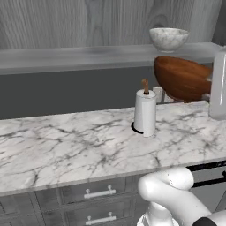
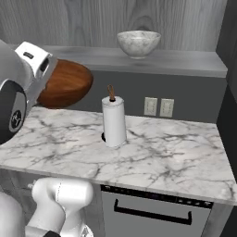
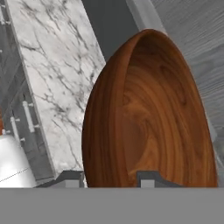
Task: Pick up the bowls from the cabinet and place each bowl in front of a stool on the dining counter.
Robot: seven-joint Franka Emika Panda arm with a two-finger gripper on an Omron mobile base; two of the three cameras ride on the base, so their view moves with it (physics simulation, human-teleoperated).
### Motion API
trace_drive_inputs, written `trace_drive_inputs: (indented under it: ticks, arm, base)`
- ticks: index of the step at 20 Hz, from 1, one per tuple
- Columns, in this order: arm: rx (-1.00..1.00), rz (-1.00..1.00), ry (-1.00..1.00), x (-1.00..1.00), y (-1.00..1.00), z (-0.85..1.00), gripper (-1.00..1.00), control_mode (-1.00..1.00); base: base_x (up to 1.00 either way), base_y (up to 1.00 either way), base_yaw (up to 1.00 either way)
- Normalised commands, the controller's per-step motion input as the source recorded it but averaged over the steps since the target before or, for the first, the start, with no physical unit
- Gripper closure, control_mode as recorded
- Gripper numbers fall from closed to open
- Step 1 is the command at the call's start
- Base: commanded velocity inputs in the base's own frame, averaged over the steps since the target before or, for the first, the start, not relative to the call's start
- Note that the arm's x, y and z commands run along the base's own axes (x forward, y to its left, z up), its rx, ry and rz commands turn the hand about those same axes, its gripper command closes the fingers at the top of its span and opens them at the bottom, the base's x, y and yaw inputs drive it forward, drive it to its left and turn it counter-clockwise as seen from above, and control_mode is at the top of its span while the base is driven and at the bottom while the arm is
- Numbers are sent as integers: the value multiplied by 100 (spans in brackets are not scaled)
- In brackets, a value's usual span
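Note:
My gripper [image 3: 109, 179] is shut on the rim of the reddish-brown wooden bowl [image 3: 148, 113], one finger inside it and one outside. The bowl [image 1: 183, 79] hangs tilted on its side in the air, just below and in front of the cabinet shelf [image 1: 66, 57], above the back of a marble counter. From the right the same bowl [image 2: 67, 83] shows beside my white hand. The white-grey marbled bowl [image 1: 168, 39] stands upright on the cabinet shelf [image 2: 185, 62], seen again as the marbled bowl [image 2: 138, 43] from the right. The stool and the dining counter are out of view.
A paper towel roll [image 1: 145, 112] stands upright on the narrow marble counter [image 1: 66, 145], close below the held bowl. Wall outlets [image 2: 158, 107] sit behind the roll [image 2: 114, 121]. Grey drawers [image 1: 99, 193] and a dishwasher front [image 2: 152, 213] lie under the counter.

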Motion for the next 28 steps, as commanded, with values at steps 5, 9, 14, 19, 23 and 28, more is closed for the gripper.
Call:
trace_drive_inputs:
  ticks: [5, 9, 14, 19, 23, 28]
  arm:
    - [3, 17, -1, -75, 0, -52, 100, -100]
    - [-3, 14, -11, -71, 0, -64, 100, -100]
    - [-5, 4, -14, -20, 0, -50, 100, -100]
    - [-10, 0, -1, 16, 0, -22, 100, -100]
    - [-8, 0, 6, 33, -5, -7, 100, -100]
    - [-2, 0, 6, 17, 0, -8, 100, -100]
  base:
    - [0, 0, 0]
    - [0, 0, 0]
    - [0, 0, 0]
    - [0, 0, 0]
    - [0, 0, 0]
    - [0, 0, 0]
